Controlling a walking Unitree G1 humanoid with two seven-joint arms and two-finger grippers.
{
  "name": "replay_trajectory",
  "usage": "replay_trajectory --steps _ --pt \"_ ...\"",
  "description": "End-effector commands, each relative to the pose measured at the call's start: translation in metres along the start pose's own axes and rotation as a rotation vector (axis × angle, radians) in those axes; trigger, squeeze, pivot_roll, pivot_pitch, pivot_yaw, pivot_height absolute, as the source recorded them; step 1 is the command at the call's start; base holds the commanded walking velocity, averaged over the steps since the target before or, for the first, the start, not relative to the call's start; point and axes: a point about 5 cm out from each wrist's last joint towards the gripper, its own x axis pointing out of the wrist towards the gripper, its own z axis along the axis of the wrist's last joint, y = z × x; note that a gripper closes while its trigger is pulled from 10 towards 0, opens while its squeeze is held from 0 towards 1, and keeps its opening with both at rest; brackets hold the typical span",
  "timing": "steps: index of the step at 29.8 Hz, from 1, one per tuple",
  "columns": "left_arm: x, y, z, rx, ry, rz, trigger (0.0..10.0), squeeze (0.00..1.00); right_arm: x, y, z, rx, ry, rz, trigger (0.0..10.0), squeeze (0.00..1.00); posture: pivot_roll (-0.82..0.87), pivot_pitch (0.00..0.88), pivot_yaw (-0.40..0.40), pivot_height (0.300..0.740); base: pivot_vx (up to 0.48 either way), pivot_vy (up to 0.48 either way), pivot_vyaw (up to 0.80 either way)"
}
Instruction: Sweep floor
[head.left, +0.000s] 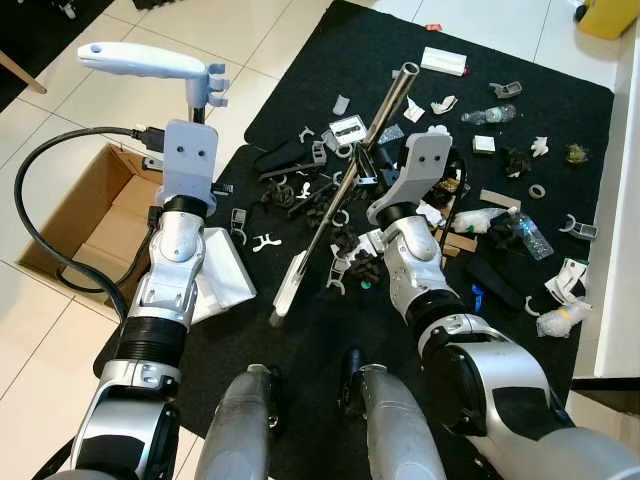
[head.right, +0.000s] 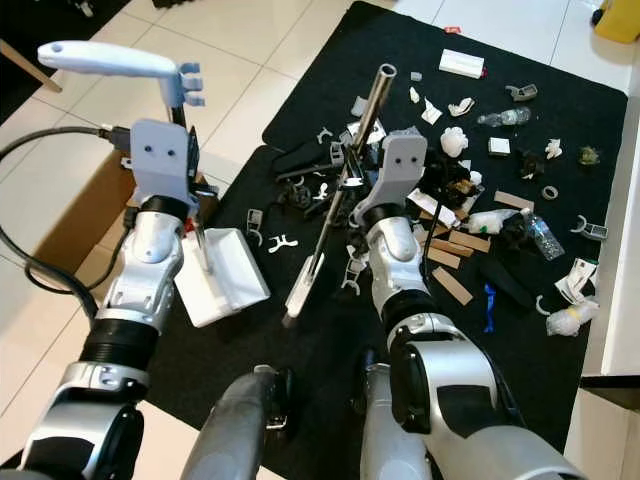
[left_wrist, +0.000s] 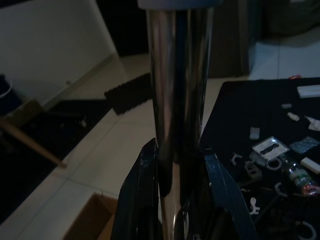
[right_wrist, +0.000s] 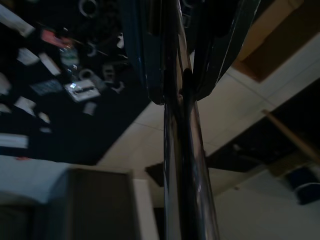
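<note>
Broom pole (head.left: 352, 170), a shiny metal tube, lies slanted over the black mat (head.left: 300, 330), clamped between the right gripper's (right_wrist: 181, 95) fingers; its head is hard to make out. Left gripper (left_wrist: 175, 200) clasps the dustpan (head.right: 222, 275) stem (pan at the mat's edge, partly hidden by the arm).

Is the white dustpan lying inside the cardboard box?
No, the white dustpan rests at the edge of the black mat, beside the cardboard box, held upright by the left pincer.
</note>
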Motion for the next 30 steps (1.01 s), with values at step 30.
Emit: replay_trajectory --steps 30 --pt "0.014 -0.003 0.027 -0.137 -0.040 -0.008 10.0 0.00 0.019 -0.004 0.025 -0.124 0.011 0.081 10.0 0.00 0.05 0.086 0.049 0.740 0.000 0.000 0.00"
